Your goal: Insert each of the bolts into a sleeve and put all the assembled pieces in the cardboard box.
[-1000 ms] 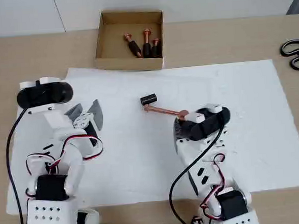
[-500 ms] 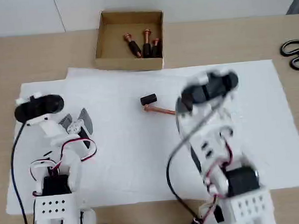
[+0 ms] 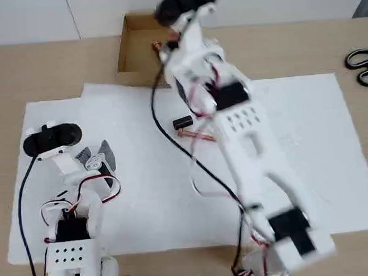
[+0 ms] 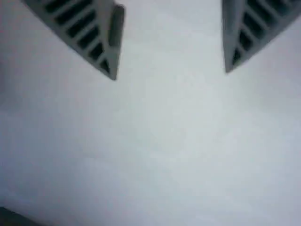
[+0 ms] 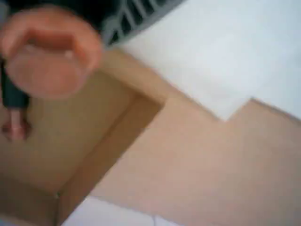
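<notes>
- Two arms logged, high view first. My right arm is stretched toward 12 o'clock, with its wrist over the cardboard box at the far edge of the table. I judge this to be a reach for the finished pieces in the box.
- High view: one bolt lies on the white sheet near the centre. A black sleeve sits just beside its 11 o'clock end, and the two look unjoined. I count that pair as work left to do.
- High view: my left gripper sits at 8 o'clock over the sheet, well apart from bolt and box. I judge it is parked there so the right arm has room to swing. Scissors lie at 2 o'clock, away from everything else.
- Left wrist view: both fingers are spread wide above bare sheet with nothing between them, so this tool is released.
- Right wrist view: a copper bolt head looms close beside my right gripper. It has a dark body beneath it and hangs over the box floor, inside the corner wall. It reads as an assembled piece already in the box. I cannot tell whether this tool is clenched on it or released.
</notes>
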